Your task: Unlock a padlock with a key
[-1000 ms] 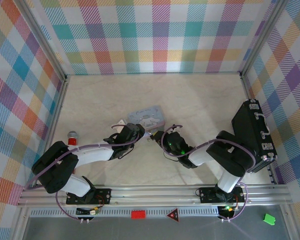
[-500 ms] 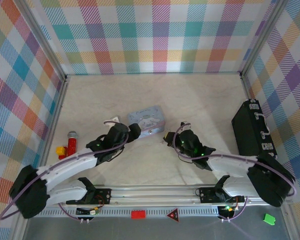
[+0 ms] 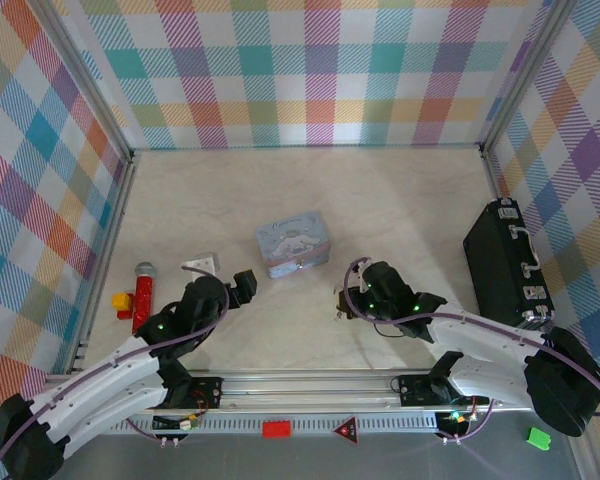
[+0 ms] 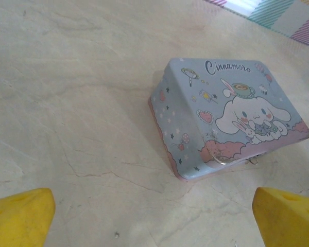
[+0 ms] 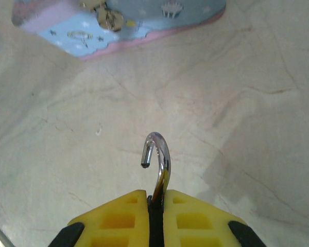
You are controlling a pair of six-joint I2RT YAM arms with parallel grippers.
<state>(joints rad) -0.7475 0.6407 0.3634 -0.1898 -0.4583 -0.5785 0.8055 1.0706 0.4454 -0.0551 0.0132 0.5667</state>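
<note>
From above, the left gripper (image 3: 243, 285) hangs over the pale marbled counter (image 3: 400, 200), to the near left of the pale blue-and-pink cartoon-printed tin box (image 3: 296, 242) and apart from it. The right gripper (image 3: 342, 303) is to the tin's near right, also apart. A red toy microphone with a grey top (image 3: 140, 292) lies at the left side, and a black hard case (image 3: 505, 262) lies along the right wall.

In the left wrist view, the left gripper (image 4: 154, 216) has its jaws spread wide, its yellow fingertips (image 4: 21, 216) at the two bottom corners with bare counter (image 4: 67, 103) between them. The tin box (image 4: 226, 116) sits ahead, lid up.

In the right wrist view, the right gripper (image 5: 154, 198) has its jaws pressed together on the tiny black padlock (image 5: 165, 164), the body a dark sliver between the yellow pads (image 5: 118, 216). The thin silvery shackle (image 5: 157, 138) sticks out ahead, its short leg ending free in the air. The tin box (image 5: 144, 20) lies beyond.
</note>
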